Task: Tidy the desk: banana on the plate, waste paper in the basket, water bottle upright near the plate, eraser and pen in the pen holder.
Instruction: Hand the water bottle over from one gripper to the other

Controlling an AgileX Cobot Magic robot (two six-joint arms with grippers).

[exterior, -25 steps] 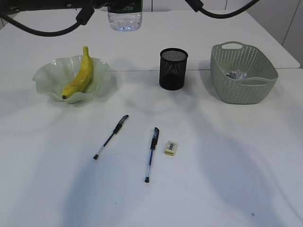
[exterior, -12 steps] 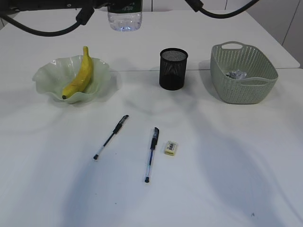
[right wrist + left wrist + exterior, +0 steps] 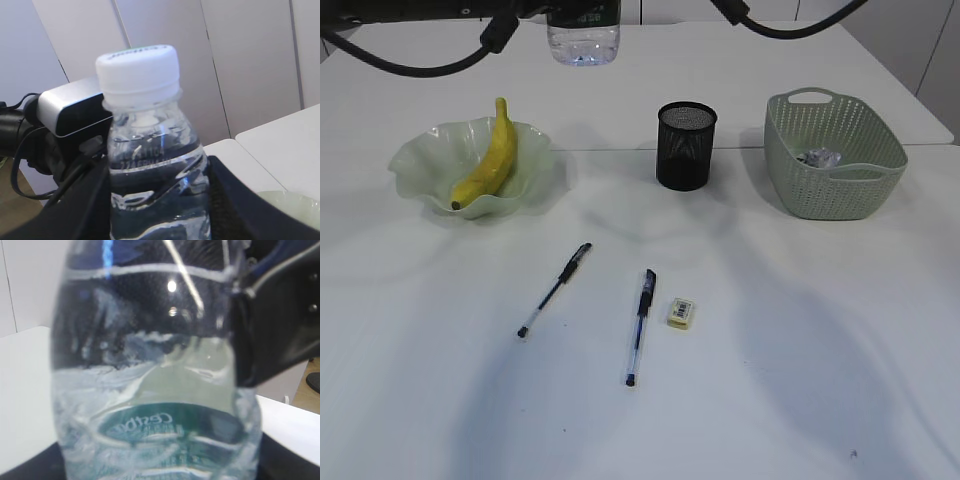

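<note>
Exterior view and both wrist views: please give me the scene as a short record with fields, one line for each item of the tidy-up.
banana: lying in the plate
plate: green, wavy rim, left side of the table
waste paper: crumpled, inside the basket
basket: right side
water bottle: held in the air above the table's far edge, cap on
pens: two, lying on the table
eraser: on the table beside the right pen
pen holder: black mesh, upright

We see a white table (image 3: 800, 400) with soft grey shadows on it and a thin seam across its far part. Behind it stand pale wall panels (image 3: 250, 60), and a brown floor (image 3: 307, 400) shows beside the table
</note>
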